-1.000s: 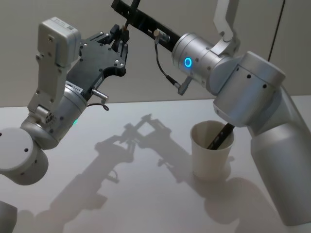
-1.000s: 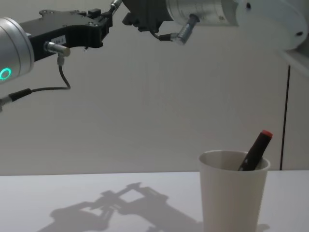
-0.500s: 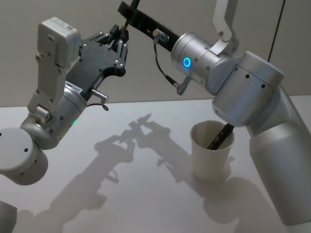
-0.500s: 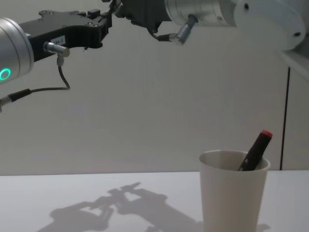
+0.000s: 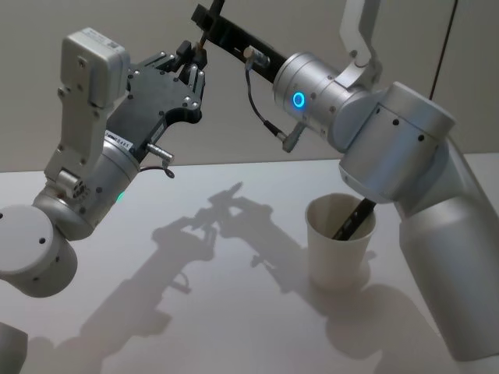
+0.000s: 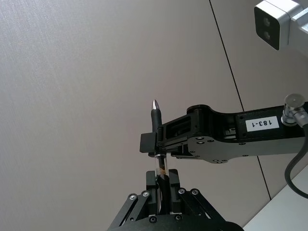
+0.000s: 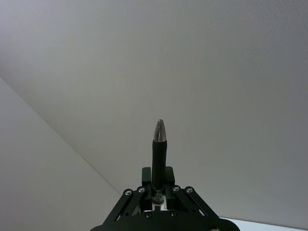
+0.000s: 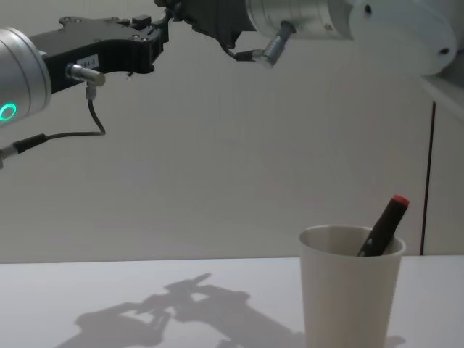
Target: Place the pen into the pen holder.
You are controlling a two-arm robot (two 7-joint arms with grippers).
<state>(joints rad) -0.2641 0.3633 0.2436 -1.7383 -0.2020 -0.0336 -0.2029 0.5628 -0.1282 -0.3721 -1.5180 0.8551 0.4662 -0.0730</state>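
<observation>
A white tag reading "183-1" (image 6: 262,123) marks the right pincer (image 6: 156,143), which pinches the pen (image 6: 155,115) alongside the left pincer (image 6: 162,185), high above the pale surface (image 5: 195,312). The cup (image 5: 339,241) holds a red-capped marker (image 8: 383,225).

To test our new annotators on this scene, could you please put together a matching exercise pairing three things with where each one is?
Things:
1. pen holder
2. red-capped pen
3. silver-tipped pen

Places:
A. held up in the air, gripped by both the left gripper and the right gripper
B. standing on the table, on the robot's right
C. leaning inside the white cup

Pairs: 1-B; 2-C; 3-A
</observation>
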